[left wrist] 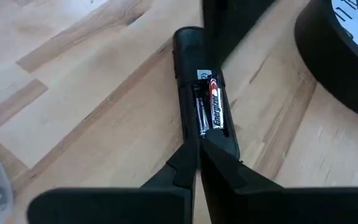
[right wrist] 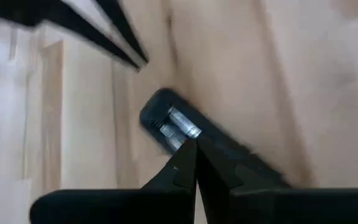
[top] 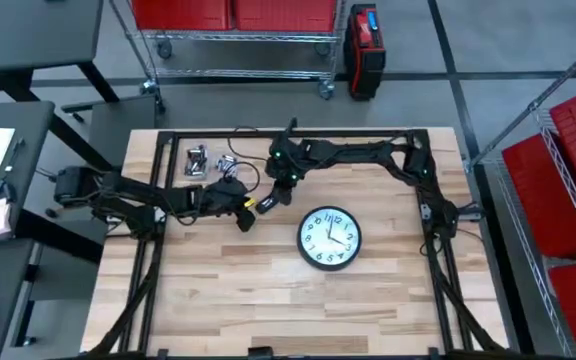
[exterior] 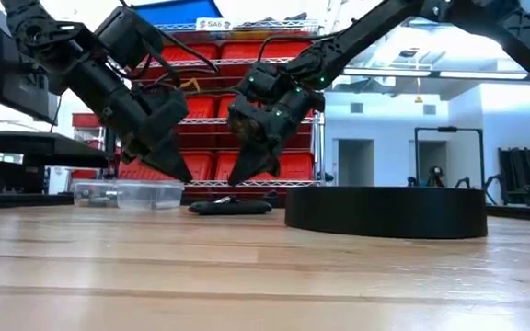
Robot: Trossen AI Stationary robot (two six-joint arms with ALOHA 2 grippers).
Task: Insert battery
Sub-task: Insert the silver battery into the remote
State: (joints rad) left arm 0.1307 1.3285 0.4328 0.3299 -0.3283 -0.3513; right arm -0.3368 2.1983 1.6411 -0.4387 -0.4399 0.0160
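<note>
Two batteries (left wrist: 211, 107) already lie in the open bay of the black remote (left wrist: 205, 93), which rests on the wooden table (top: 228, 300) just beside the wall clock (top: 329, 238) and near a clear plastic box (exterior: 129, 193). Both grippers hang close above it, the left gripper (left wrist: 199, 144) with fingers pressed together and empty, the right gripper (right wrist: 195, 152) likewise closed on nothing. Insertion looks nearly finished; the next move probably calls for a gentle downward press to seat the cells fully.
</note>
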